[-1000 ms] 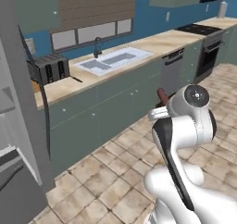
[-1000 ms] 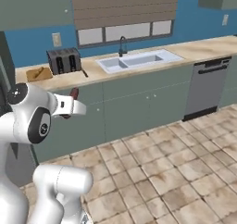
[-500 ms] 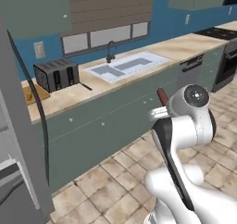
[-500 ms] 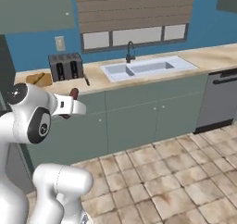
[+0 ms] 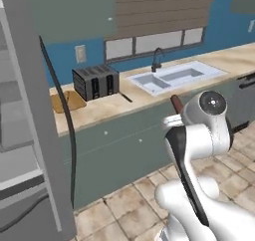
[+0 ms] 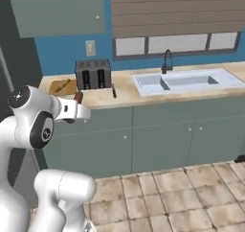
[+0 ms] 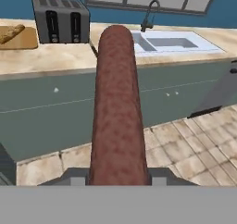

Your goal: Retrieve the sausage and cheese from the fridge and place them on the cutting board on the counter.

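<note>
The sausage (image 7: 116, 107), a dark red-brown link, runs up the middle of the hand view, and my gripper (image 7: 118, 179) is shut on its near end. Its tip also pokes up beside the hand, sausage (image 5: 176, 104) and sausage (image 6: 78, 98), with the gripper (image 6: 76, 110) in mid-air in front of the counter (image 6: 124, 93). The orange-brown cutting board (image 7: 21, 39) lies on the counter left of the toaster, cutting board (image 5: 67, 101) and cutting board (image 6: 64, 87), and a pale yellowish stick (image 7: 10, 33) lies on it. The grey fridge (image 5: 25, 110) stands open at the left. The cheese is out of view.
A black-and-silver toaster (image 5: 95, 83) stands right of the board. Further right a sink (image 6: 184, 81) with a dark tap (image 6: 166, 61) is set into the counter. Grey-green cabinet fronts (image 6: 158, 140) run below, above a tiled floor (image 6: 167, 197). The fridge door (image 5: 37, 135) juts out at my left.
The whole picture has shifted right as the base moved: toaster and cutting board now sit nearer the middle. The gripper still holds the sausage the same way.
</note>
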